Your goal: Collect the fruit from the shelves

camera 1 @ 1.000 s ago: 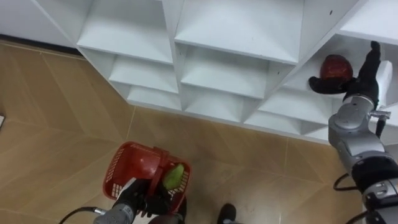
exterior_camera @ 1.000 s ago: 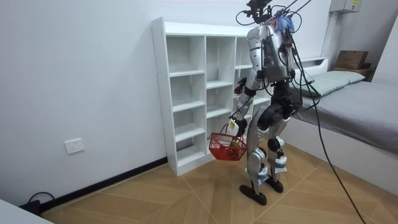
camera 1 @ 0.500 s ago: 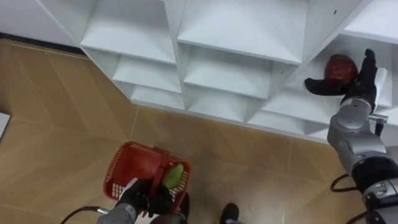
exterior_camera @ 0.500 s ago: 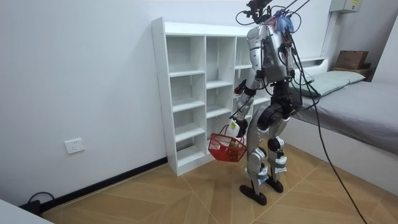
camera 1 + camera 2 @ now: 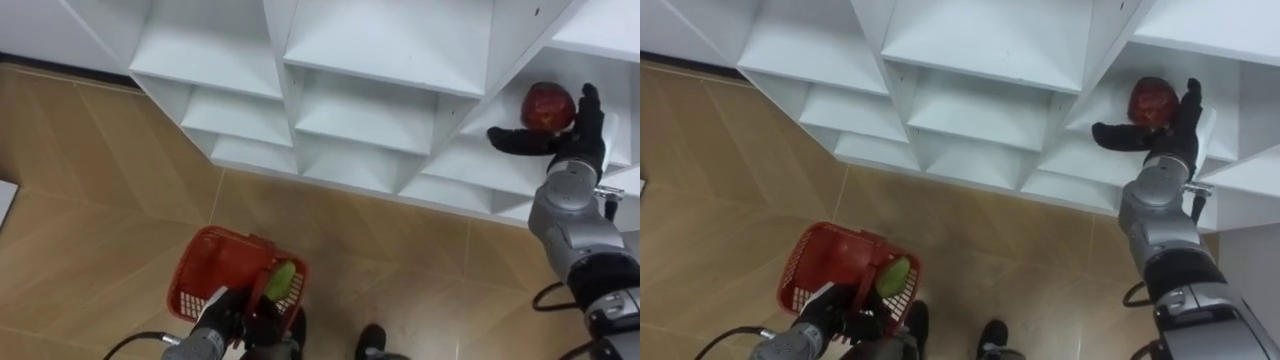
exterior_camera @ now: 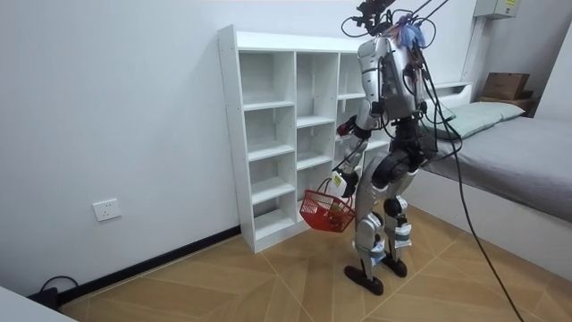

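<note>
The right hand [image 5: 574, 138] is spread open inside a closet [image 5: 380, 60] compartment, with the red fruit [image 5: 547, 106] between its thumb and fingers on the shelf. Far below it, the left hand [image 5: 224, 316] grips the red basket [image 5: 205, 268], which holds a green fruit [image 5: 280, 282].

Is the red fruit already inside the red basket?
No, the red fruit sits in a shelf compartment beside the right robot hand, while the red basket holds a green fruit.

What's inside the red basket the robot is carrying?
A green fruit shows at the right side of the red basket. The left hand, gripping the handle, covers the near part, so anything lying there cannot be seen.
</note>
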